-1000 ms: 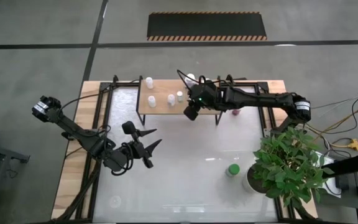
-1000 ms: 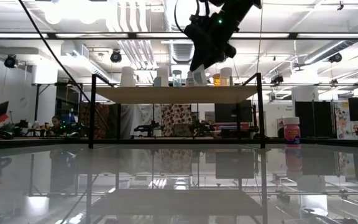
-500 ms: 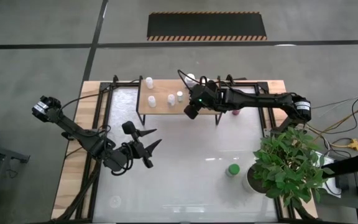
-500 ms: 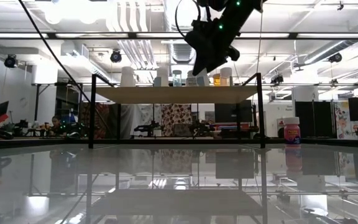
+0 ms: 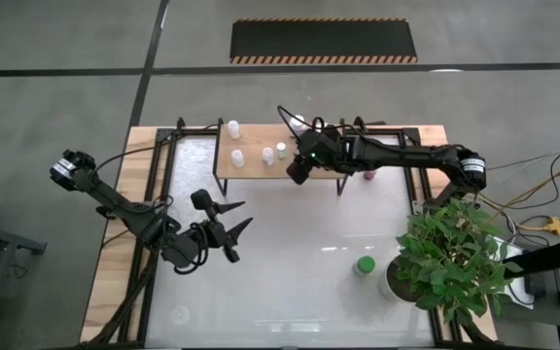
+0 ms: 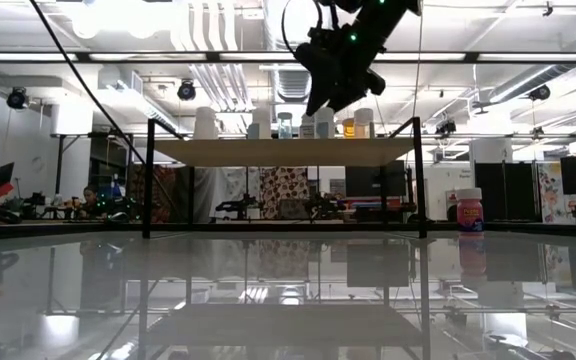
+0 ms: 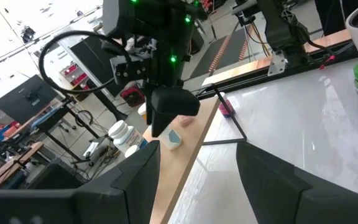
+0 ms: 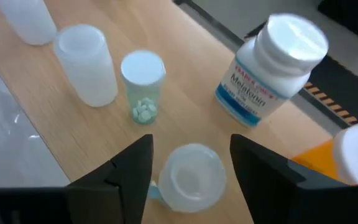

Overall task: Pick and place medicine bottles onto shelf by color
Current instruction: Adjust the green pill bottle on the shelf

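The light-wood shelf (image 5: 261, 171) stands at the table's far side with several pale-capped bottles upright on it, among them a white labelled bottle (image 8: 272, 62), a clear vial of pills (image 8: 143, 81) and an orange bottle (image 8: 328, 155). My right gripper (image 5: 299, 173) hovers open over the shelf's right half. Its fingers stand on either side of a clear bottle's cap (image 8: 190, 174), and that bottle (image 6: 308, 125) rests upright on the board. My left gripper (image 5: 236, 220) waits open above the table's left middle. A pink-maroon bottle (image 5: 368, 176) and a green bottle (image 5: 364, 265) stand on the tabletop.
A potted green plant (image 5: 450, 258) fills the table's near right corner, close to the green bottle. The shelf's thin black legs (image 6: 420, 180) stand on the glossy white tabletop (image 5: 290, 282). Black frame rails run along the table's left and right sides.
My right gripper has opened a little above the shelf. The clear bottle is still at its fingertips, standing on the board.
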`<action>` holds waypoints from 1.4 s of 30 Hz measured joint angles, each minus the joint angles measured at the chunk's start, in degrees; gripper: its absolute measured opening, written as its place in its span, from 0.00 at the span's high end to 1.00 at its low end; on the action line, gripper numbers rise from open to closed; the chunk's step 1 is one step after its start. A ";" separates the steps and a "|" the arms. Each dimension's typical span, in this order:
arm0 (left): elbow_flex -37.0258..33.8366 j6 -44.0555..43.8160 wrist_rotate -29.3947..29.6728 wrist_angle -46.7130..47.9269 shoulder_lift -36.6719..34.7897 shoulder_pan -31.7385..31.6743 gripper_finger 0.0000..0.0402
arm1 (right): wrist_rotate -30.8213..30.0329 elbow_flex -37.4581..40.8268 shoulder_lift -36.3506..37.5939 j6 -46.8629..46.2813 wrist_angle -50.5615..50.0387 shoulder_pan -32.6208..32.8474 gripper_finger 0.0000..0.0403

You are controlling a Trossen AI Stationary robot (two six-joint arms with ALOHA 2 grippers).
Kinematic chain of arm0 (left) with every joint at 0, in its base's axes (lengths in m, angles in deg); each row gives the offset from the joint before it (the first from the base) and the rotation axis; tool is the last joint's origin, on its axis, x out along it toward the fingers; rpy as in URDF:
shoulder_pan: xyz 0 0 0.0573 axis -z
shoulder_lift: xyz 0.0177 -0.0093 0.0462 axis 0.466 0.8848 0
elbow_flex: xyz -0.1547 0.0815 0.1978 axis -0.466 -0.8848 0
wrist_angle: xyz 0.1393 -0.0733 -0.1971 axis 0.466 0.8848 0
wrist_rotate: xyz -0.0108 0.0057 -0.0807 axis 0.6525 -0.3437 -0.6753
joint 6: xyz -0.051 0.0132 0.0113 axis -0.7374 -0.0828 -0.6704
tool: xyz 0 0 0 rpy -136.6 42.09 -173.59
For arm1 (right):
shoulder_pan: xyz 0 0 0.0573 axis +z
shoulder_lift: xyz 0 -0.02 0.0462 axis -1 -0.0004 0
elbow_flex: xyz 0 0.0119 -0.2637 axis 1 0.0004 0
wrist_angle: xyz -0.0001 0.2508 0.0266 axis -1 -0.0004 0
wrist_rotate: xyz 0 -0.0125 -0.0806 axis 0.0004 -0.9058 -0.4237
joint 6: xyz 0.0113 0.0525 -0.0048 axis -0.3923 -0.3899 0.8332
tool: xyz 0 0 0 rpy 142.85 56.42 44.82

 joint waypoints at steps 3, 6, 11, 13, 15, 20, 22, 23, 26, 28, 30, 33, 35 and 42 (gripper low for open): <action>0.00 0.02 0.00 0.00 0.00 0.00 0.51 | 0.00 -1.93 0.02 1.83 -1.39 0.00 0.48; 0.00 0.02 0.00 0.00 0.00 0.00 0.51 | 0.60 -4.26 0.11 5.24 -2.31 0.02 0.48; 0.00 0.02 0.00 0.00 0.00 0.00 0.51 | 3.67 -6.72 0.12 16.81 -1.49 0.02 0.54; 0.01 0.02 -0.02 0.00 0.00 0.00 0.51 | 4.03 -7.01 0.03 21.08 -0.03 -0.11 0.58; 0.02 0.02 0.00 0.00 0.00 0.00 0.51 | 4.16 -7.13 -0.02 23.32 1.10 -0.44 0.64; 0.02 0.02 0.00 0.00 0.00 0.00 0.51 | 6.98 -6.87 -0.44 28.13 4.60 -1.60 0.81; 0.02 0.02 -0.02 0.00 0.00 0.00 0.51 | 9.77 -6.85 -0.74 28.66 5.60 -2.04 0.87; 0.02 0.04 0.00 0.00 0.00 0.00 0.51 | 11.56 -6.86 -0.84 28.74 5.90 -2.37 0.90; 0.02 0.24 -0.02 0.02 0.00 0.00 0.51 | 14.88 -6.83 -1.69 28.78 7.37 -3.01 0.96; 0.03 0.34 0.00 0.00 0.00 0.01 0.51 | 15.30 -6.78 -2.77 29.28 8.08 -3.26 0.97; 0.04 0.35 0.00 0.02 0.00 0.00 0.51 | 15.43 -6.78 -3.83 30.17 8.83 -3.60 0.98; 0.04 0.35 -0.01 0.02 0.00 0.01 0.51 | 15.44 -6.78 -4.99 31.16 10.26 -4.07 0.98; 0.04 0.35 -0.02 -0.02 0.00 0.00 0.51 | 15.45 -6.78 -5.46 31.40 10.64 -4.20 0.98; 0.02 0.37 0.00 0.00 0.00 0.00 0.51 | 15.43 -6.78 -5.70 31.32 9.35 -4.40 0.98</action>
